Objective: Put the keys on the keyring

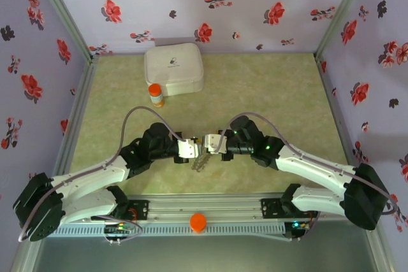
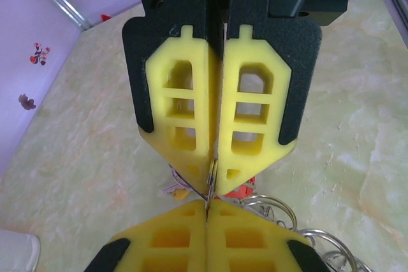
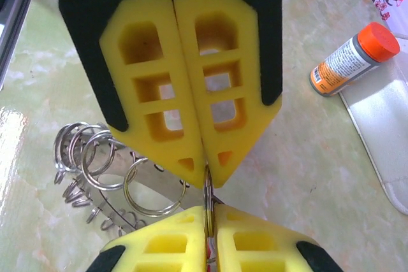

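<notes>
No legible text on bottle (image 3: 352, 58) or case (image 1: 173, 68).

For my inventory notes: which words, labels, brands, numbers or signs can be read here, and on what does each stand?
No text is readable.
Orange-capped bottle: printed label, too blurred to read.
White case: small dark mark on its lid, too small to read.

Closed right tool (image 3: 205, 175) near keyring (image 3: 95, 164)
</notes>
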`<action>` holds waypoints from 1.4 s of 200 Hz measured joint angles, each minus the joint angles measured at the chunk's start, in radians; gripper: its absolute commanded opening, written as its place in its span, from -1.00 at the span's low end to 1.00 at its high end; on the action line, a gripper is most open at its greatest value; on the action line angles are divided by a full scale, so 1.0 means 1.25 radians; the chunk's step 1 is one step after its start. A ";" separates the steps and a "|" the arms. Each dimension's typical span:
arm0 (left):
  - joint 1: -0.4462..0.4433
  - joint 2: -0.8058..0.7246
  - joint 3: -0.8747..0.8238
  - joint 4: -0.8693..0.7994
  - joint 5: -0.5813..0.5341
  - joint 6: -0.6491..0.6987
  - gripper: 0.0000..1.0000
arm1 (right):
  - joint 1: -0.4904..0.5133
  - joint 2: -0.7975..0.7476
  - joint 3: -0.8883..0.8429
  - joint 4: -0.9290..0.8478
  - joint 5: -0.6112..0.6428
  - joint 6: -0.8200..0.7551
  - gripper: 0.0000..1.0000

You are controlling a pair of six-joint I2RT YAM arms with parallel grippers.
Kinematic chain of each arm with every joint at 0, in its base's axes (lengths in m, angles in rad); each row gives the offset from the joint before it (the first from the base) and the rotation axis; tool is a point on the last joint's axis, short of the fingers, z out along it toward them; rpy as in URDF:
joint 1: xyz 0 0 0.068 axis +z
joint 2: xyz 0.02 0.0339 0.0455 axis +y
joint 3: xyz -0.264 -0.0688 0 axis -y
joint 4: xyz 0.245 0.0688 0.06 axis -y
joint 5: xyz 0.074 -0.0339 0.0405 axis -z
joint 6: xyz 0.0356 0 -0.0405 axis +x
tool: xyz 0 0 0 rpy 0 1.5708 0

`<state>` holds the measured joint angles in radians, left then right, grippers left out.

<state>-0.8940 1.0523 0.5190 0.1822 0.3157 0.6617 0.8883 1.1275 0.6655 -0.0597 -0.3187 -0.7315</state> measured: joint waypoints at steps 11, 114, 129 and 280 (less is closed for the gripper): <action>0.000 -0.003 0.000 -0.003 0.000 0.000 -1.00 | 0.000 0.000 0.000 0.001 -0.001 0.000 -0.69; 0.010 -0.037 -0.024 0.031 0.003 -0.063 -0.18 | -0.002 -0.001 0.000 0.010 -0.037 0.025 -1.00; 0.040 -0.087 -0.066 0.081 0.016 -0.125 -0.14 | -0.009 -0.007 -0.005 0.034 -0.062 0.048 -1.00; 0.137 -0.053 -0.101 0.246 0.301 -0.355 -0.54 | -0.046 -0.048 -0.043 0.165 -0.215 0.161 -1.00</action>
<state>-0.7231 0.9855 0.3927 0.4892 0.6922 0.2184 0.8307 1.0679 0.6121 0.1463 -0.5877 -0.5304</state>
